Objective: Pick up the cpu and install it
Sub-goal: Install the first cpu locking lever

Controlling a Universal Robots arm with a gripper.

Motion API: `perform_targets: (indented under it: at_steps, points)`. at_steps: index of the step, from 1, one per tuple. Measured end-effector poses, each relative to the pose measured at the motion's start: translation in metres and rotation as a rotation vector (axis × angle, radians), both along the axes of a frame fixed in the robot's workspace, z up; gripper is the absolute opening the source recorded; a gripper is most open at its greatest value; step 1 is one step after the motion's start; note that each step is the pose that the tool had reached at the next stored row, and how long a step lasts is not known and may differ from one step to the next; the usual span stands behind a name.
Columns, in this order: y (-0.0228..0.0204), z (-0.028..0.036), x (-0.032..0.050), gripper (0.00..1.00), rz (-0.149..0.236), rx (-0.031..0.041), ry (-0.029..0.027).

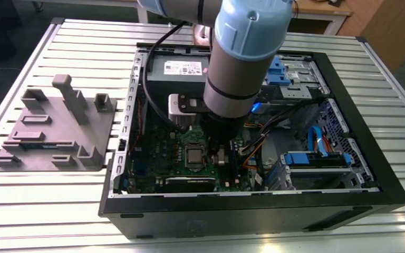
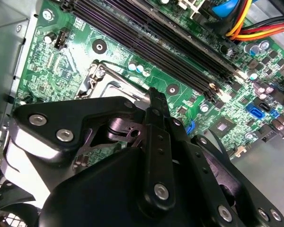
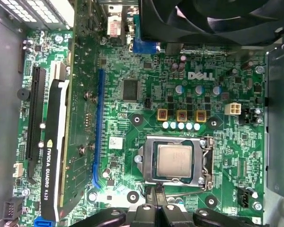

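My arm is reaching down into the open PC case, which lies on its side on the slatted counter. The claw hangs low over the green motherboard, just beside the processor socket.

The cpu is sitting flat in that socket, shiny metal top facing up, with the silver frame around it on all 4 sides. In the first wrist view my fingertips are right at the socket's edge and look pressed together, nothing pinched between them. In the second wrist view the claw shows as a dark tip pointing at the socket frame, and my own black linkage hides the chip from that camera.

Other stuff around: a graphics card stands in its slot well apart from the socket, the long memory slots run past it on the other side, and a bundle of orange and yellow wires crosses a corner of the board. On the exterior view's left, a grey parts fixture sits on the counter beside the case.
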State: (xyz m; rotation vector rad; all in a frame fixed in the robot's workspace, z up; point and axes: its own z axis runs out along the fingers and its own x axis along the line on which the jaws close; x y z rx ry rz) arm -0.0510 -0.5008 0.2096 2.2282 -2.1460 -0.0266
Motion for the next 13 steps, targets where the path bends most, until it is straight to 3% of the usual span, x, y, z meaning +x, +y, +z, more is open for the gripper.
perform_targets:
  at_steps: [13]
  points:
    - [-0.0006,-0.0068,-0.0007,0.10,0.031,-0.0001,0.0001]
